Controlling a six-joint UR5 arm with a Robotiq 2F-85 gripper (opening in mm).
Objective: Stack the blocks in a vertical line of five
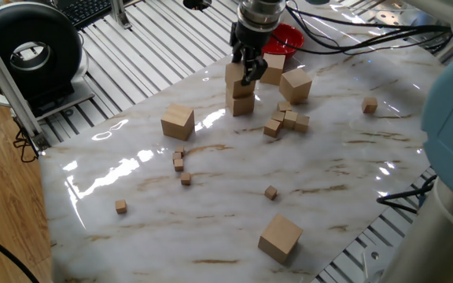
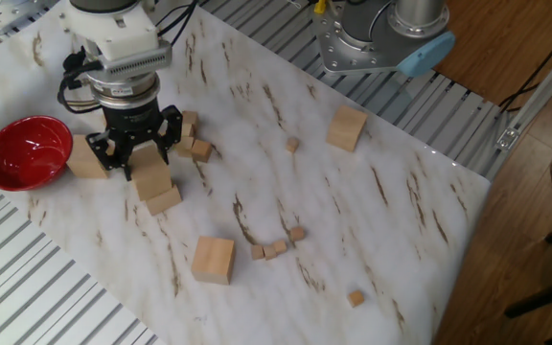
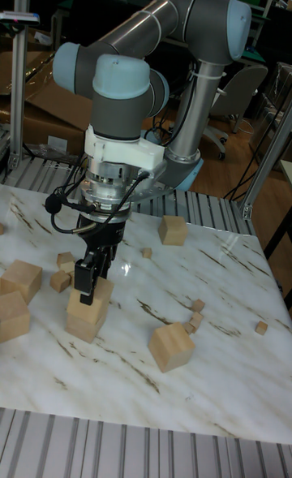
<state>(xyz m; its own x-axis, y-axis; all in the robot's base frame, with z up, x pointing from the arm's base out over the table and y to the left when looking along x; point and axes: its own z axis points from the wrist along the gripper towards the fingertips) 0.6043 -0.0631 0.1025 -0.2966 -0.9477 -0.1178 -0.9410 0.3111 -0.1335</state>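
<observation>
Two blocks stand stacked at the back of the marble table. The lower block [image 1: 243, 104] [image 2: 166, 201] [image 3: 83, 325] carries the top block [image 1: 234, 76] [image 2: 151, 180] [image 3: 92, 301], set slightly askew. My gripper [image 1: 242, 69] [image 2: 140, 155] [image 3: 95, 277] comes straight down on the top block, fingers closed against its sides. Loose blocks lie at the left [image 1: 178, 122] [image 2: 213, 260] [image 3: 170, 346], near the front edge [image 1: 280, 237] [image 2: 347, 127] [image 3: 173, 230], and just behind the stack [image 1: 296, 85] [image 1: 272, 68] [image 2: 86, 159].
A red bowl [image 1: 288, 37] [image 2: 22, 151] sits at the table's back edge near the stack. Several tiny wooden cubes cluster beside the stack [image 1: 286, 119] [image 2: 194, 146]; others are scattered mid-table [image 1: 181, 161] [image 2: 276, 247]. Metal slats surround the table.
</observation>
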